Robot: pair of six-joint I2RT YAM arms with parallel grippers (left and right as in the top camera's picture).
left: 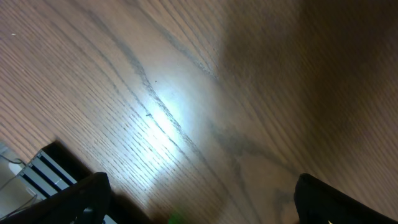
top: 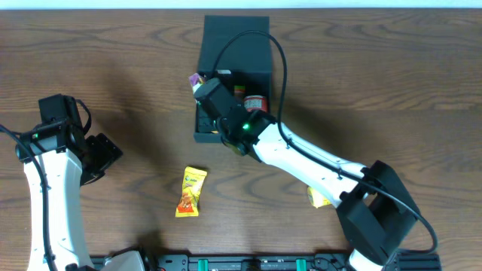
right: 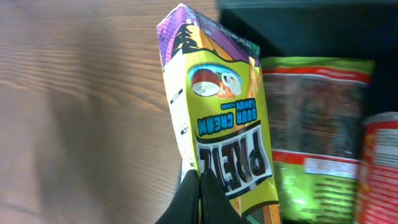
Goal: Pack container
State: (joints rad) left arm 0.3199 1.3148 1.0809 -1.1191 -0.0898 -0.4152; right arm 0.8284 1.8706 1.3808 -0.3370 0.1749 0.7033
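Container (top: 226, 34): dark card box, flap lid open, far centre of the worktop (left: 155, 93), part filled.
Your right fingers (right: 199, 190) are clenched on the bottom edge of a pretzel packet (right: 217, 112), holding it at the container's left rim beside a green packet (right: 311, 124) lying inside; your left fingers (top: 104, 154) stand released over the worktop, well apart. Judge the box light, stiff-walled yet crushable, matte and not slippery: take it by a side wall, never the flap, which would likely hinge.

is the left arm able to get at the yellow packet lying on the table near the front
Probably yes: the yellow packet lies alone on bare table, nothing between it and the left arm, whose jaws stand open and empty.
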